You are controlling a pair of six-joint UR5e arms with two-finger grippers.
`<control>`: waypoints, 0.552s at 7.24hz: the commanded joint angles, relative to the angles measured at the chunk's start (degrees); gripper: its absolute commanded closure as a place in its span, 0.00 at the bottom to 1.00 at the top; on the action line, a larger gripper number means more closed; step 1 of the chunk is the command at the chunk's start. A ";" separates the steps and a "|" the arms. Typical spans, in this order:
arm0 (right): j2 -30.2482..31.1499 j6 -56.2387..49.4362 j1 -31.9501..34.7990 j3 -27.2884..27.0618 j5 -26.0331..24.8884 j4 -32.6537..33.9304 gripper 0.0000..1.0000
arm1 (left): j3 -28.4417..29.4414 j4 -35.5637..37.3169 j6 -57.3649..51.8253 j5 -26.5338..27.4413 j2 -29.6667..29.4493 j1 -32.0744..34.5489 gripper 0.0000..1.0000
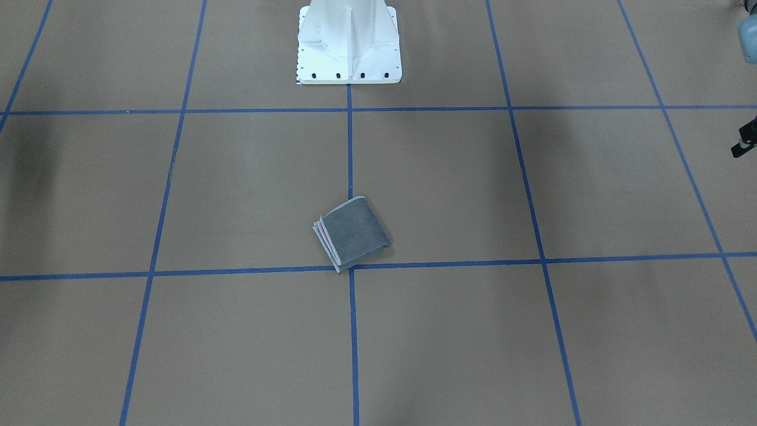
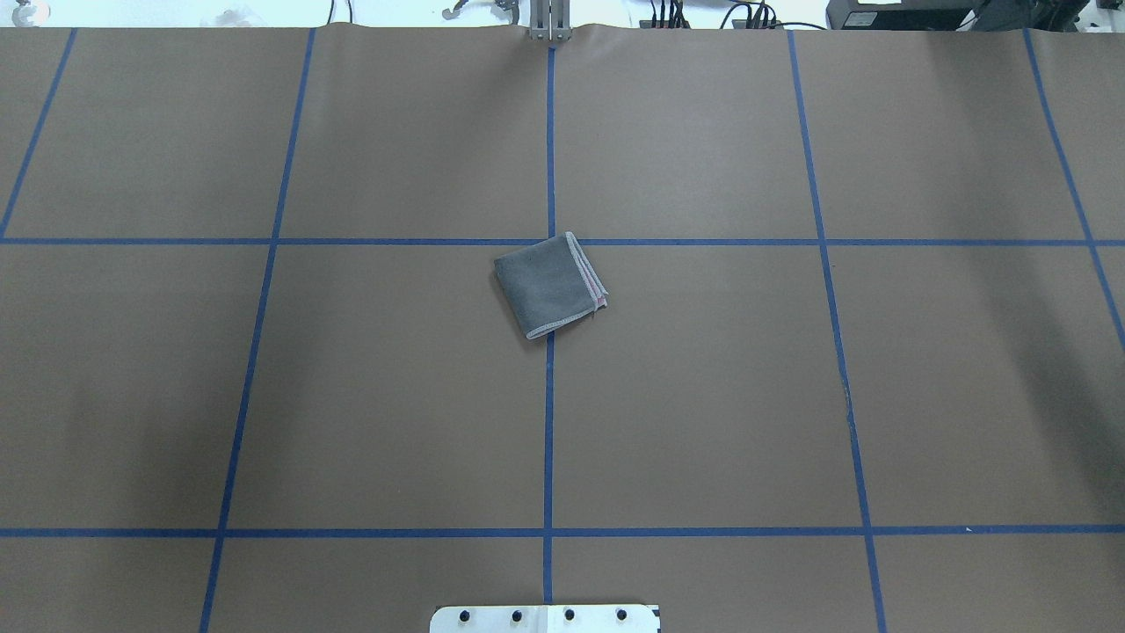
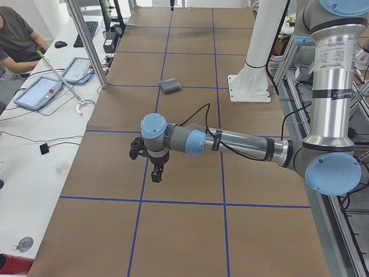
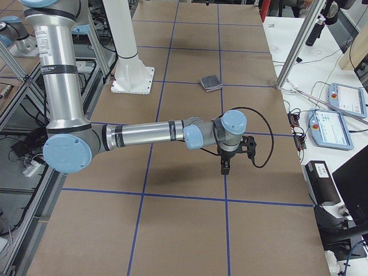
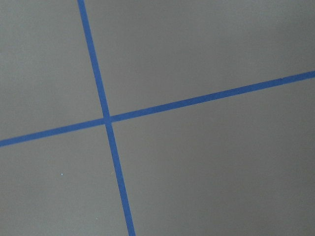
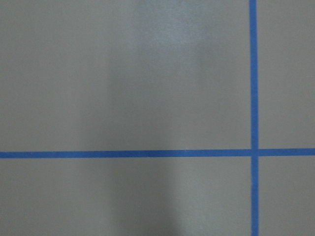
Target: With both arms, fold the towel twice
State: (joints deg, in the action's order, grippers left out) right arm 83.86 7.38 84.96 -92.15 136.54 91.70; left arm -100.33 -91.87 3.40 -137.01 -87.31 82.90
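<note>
Where middle tape line (image 2: 547, 422) meets upper cross line in overhead view, towel (image 2: 545, 286) lies flat on table (image 2: 703, 396), folded to small square, grey face up, pink sliver among stacked hems on its right edge. Left gripper (image 3: 157, 173) hangs over table at centre of left side view, well apart from towel; fingers apart. Right gripper (image 4: 225, 167) likewise at centre of right side view; fingers apart too. Wrist views: tape crossings only
</note>
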 commanded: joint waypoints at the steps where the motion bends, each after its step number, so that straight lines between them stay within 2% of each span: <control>1: 1.64 -5.27 1.70 -2.76 -0.31 6.82 0.00 | -0.04 0.20 -0.32 -0.81 3.54 0.95 0.00; 4: 4.99 -5.45 1.61 -5.14 -1.01 6.56 0.00 | 3.19 -0.06 -0.41 0.85 2.15 2.53 0.00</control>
State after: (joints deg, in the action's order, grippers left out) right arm 87.54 2.08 86.55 -96.16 135.64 98.19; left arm -99.01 -91.72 3.18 -137.19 -84.55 84.60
